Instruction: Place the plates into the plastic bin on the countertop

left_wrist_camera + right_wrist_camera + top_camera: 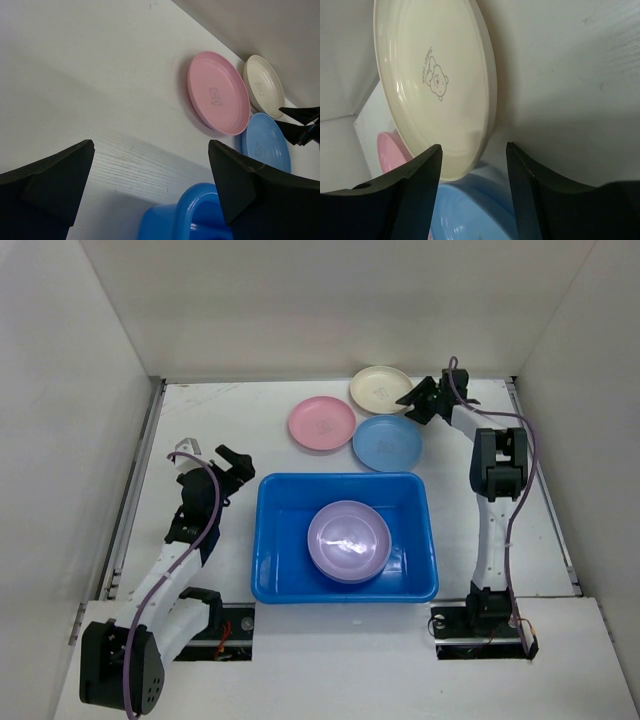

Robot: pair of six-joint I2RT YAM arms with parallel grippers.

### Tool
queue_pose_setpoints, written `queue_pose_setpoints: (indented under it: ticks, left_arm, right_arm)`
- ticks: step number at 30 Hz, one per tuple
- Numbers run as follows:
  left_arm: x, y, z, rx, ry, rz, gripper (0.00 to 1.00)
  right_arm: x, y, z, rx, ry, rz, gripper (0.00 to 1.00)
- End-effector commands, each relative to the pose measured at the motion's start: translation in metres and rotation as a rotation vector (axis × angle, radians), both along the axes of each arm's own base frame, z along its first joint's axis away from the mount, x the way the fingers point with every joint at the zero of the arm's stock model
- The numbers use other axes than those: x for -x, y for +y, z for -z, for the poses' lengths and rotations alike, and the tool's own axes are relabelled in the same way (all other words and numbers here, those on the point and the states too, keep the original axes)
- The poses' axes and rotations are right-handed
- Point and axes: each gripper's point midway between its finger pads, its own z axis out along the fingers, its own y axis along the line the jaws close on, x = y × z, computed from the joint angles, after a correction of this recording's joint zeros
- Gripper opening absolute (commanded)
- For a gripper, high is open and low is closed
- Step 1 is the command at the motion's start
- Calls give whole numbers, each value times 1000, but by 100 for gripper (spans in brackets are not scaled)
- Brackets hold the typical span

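The blue plastic bin (425, 540) sits mid-countertop and holds a stack topped by a lilac plate (348, 539). Behind it lie a pink plate (322, 424), a cream plate (380, 389) and a light blue plate (387, 443). My right gripper (412, 400) is open and empty, at the cream plate's right edge; in the right wrist view its jaws straddle the rim of the cream plate (435, 85) above the blue plate (470, 210). My left gripper (232, 462) is open and empty, just left of the bin's back left corner (200, 205).
White walls enclose the countertop (230, 410). Metal strips run along its left side (135, 480) and right side (545, 480). The left wrist view shows the pink plate (218, 93), cream plate (263, 85), blue plate (265, 142) and the right gripper's tips (300, 125).
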Motion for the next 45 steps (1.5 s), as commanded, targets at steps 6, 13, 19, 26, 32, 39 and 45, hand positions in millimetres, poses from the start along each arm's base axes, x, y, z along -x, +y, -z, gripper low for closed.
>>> queue_pose_setpoints:
  ticks: [6, 13, 19, 26, 32, 39, 45]
  left_arm:
    - [-2, -2, -9, 21, -50, 8, 100]
    - [-1, -1, -6, 25, -44, 7, 100]
    - [-2, -4, -4, 27, -42, 17, 100]
    - [-2, -4, -3, 33, -43, 19, 100]
    - [-2, -4, -3, 37, -46, 17, 100]
    - [-1, -2, -2, 37, -52, 12, 100]
    - [-1, -1, -2, 39, -52, 9, 100]
  right_arm:
    - [-15, 3, 4, -60, 44, 57, 45]
    - [-20, 2, 5, -86, 50, 94, 17]
    - [-16, 3, 4, -94, 59, 95, 0]
    - [-4, -2, -14, -122, -7, 102, 0]
    - [5, -5, -63, -188, -134, 92, 0]
    - [34, 2, -138, -206, -302, 43, 0]
    - [94, 21, -193, -129, -413, -39, 0]
